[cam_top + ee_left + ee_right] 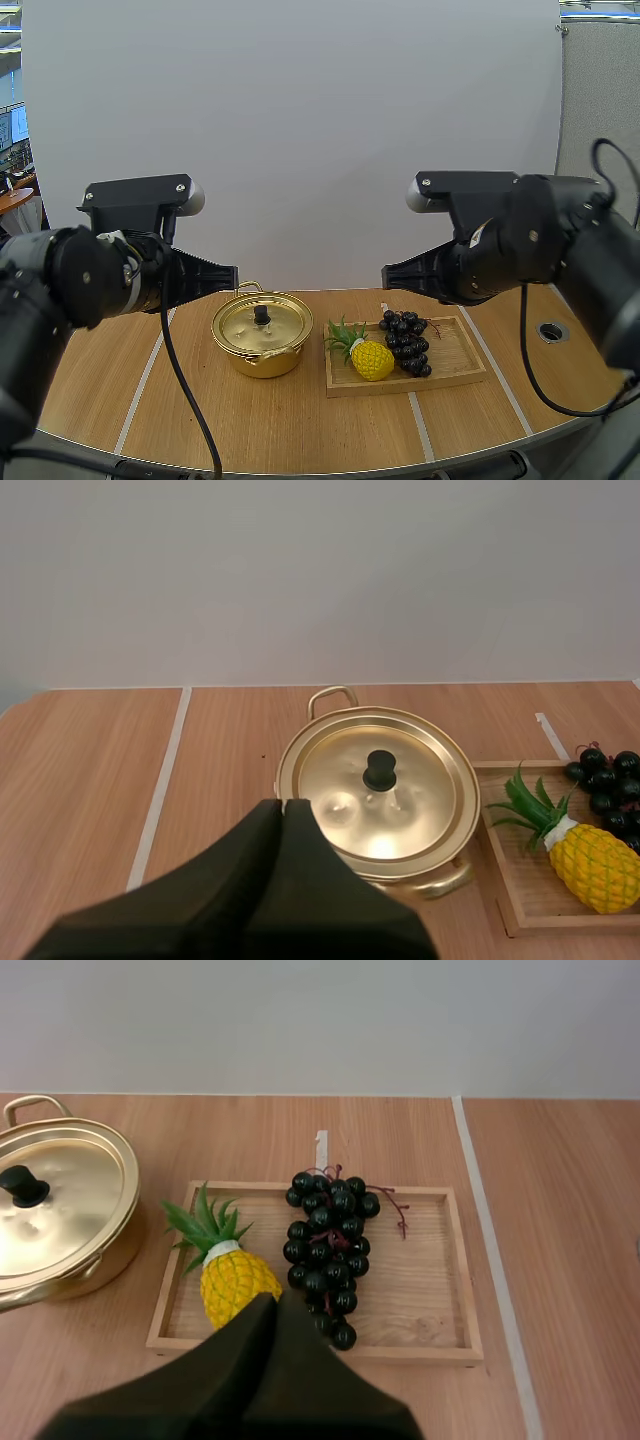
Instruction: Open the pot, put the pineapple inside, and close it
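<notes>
A gold pot (pixel 262 335) stands on the wooden table with its lid (pixel 378 790) on, a black knob (pixel 379 770) at the centre. To its right a small yellow pineapple (pixel 365 355) with green leaves lies in a wooden tray (pixel 455 372), next to a bunch of dark grapes (pixel 407 341). My left gripper (pixel 232 276) hangs shut above and left of the pot; its fingers (pixel 283 815) lie together as one wedge. My right gripper (pixel 388 277) hangs shut above the tray, its fingers (pixel 272 1310) closed over the pineapple (pixel 235 1280) and grapes (pixel 327 1250).
A round grommet hole (pixel 552 331) sits in the table at the far right. Pale seam lines (pixel 150 365) run across the tabletop. Bare wood lies left of the pot and in front of the tray (pixel 430 1290).
</notes>
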Tool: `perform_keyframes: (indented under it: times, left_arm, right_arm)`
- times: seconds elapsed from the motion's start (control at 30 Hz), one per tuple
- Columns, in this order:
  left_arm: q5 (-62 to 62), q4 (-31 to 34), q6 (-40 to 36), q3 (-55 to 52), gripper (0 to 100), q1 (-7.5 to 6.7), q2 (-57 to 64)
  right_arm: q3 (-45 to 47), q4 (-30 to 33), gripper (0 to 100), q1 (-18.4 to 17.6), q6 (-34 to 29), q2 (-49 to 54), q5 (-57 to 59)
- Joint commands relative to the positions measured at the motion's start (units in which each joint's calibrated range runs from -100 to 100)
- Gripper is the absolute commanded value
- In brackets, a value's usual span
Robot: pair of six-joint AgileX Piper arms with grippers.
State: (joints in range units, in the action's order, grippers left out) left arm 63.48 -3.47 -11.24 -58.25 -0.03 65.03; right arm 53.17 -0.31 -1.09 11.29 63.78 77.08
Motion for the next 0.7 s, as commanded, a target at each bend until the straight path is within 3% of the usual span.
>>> perform_keyframes:
  times: [0.0, 0.1, 0.2, 0.27, 0.47, 0.67]
  left_arm:
    - [-1.0, -1.0, 0.2, 1.0, 24, -0.24, -1.7]
    - [-1.0, -0.8, 0.2, 1.0, 55, -0.24, -2.2]
    - [-1.2, -0.6, 0.5, 1.0, 97, -0.24, -2.2]
    - [-1.2, -0.6, 2.2, 1.0, 100, -0.24, -2.2]
    - [0.2, -1.3, 9.4, 1.0, 100, -0.24, -2.2]
    - [3.0, -11.4, 27.6, 1.1, 100, -0.24, -5.4]
  right_arm:
    - [-0.5, 0.3, 6, 0.1, -2.1, -0.7, -0.3]
    - [-0.5, 0.3, 42, 0.1, -1.9, -0.7, -1.7]
    - [-0.5, 0.3, 75, 0.1, 2.6, -0.6, -2.4]
    - [-0.5, 0.3, 100, 0.1, 6.4, -0.6, -2.2]
    - [-0.5, 0.3, 100, 0.1, 8.1, -0.6, -1.5]
    - [-0.5, -0.3, 100, 0.1, 8.1, -0.6, -1.7]
